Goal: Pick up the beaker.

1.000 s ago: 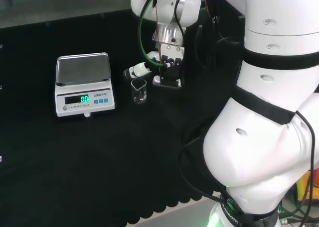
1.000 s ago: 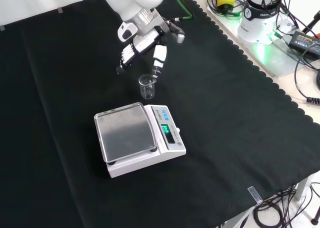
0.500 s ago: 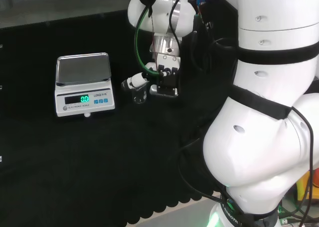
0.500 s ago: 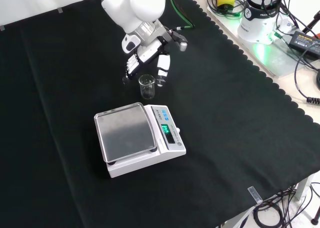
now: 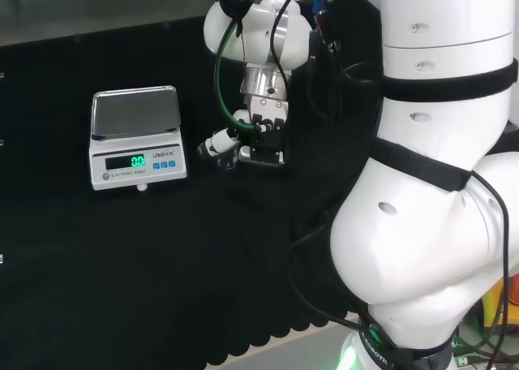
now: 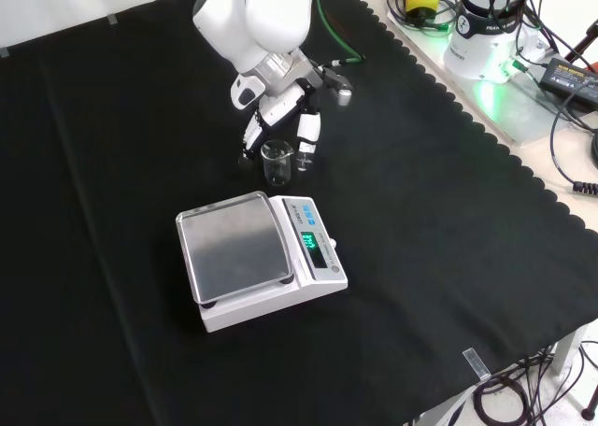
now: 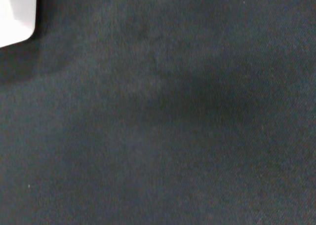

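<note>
One clear beaker (image 6: 276, 162) stands between the hand's (image 6: 280, 118) spread fingers (image 6: 306, 133), not yet clasped.

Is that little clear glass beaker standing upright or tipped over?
Upright: in the front view the small clear glass beaker stands on the black cloth, rim up.

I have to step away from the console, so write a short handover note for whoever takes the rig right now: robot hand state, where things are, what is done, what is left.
Robot hand: low at the beaker, fingers on both sides of it in the front view. They are not clearly curled onto the glass, so count it as open.
Beaker: upright on the black cloth, between the robot hand and the scale in the front view. It looks empty.
Scale: powered on, pan bare.
Done: approach to the beaker.
Left: close on the beaker and lift it.
</note>
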You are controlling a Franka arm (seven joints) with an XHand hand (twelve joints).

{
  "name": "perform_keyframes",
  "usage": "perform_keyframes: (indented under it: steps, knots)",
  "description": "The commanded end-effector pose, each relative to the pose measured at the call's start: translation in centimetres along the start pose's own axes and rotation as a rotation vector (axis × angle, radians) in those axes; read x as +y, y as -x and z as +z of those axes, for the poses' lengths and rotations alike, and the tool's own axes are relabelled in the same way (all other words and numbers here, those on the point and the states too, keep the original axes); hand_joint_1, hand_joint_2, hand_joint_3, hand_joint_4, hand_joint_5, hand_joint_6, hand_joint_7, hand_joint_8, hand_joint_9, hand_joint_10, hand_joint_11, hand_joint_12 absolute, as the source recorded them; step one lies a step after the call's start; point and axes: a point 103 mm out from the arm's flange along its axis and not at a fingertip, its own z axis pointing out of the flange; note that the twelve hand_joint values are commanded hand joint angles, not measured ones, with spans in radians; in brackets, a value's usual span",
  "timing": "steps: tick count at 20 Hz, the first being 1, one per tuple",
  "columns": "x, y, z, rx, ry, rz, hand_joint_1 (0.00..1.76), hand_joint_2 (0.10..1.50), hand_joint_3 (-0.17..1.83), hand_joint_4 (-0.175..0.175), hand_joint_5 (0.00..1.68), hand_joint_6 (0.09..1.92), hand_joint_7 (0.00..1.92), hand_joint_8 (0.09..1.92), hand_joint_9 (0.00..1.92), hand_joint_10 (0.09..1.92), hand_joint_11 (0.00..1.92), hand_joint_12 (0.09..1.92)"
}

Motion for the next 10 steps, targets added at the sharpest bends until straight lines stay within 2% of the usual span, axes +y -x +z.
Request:
perform_keyframes:
  steps: [1, 4, 8, 10]
  knots:
    - [-0.24, -0.57, -0.47, -0.006, 0.111, -0.009, 0.65, 0.95, 0.00, -0.107, 0.43, 0.10, 0.44, 0.80, 0.67, 0.70, 0.72, 1.21]
    - [-0.24, -0.76, -0.64, -0.008, 0.141, -0.005, 0.74, 0.97, 0.02, -0.125, 0.48, 0.21, 0.57, 0.79, 0.96, 0.53, 1.00, 1.03]
    - [-0.17, -1.11, -0.88, -0.013, 0.181, -0.004, 0.83, 0.98, 0.09, -0.148, 0.53, 0.56, 0.72, 0.78, 1.26, 0.36, 1.32, 0.79]
    - [-0.02, -1.31, -0.94, -0.027, 0.182, 0.001, 0.87, 0.98, 0.14, -0.158, 0.59, 0.67, 0.79, 0.77, 1.38, 0.29, 1.44, 0.69]
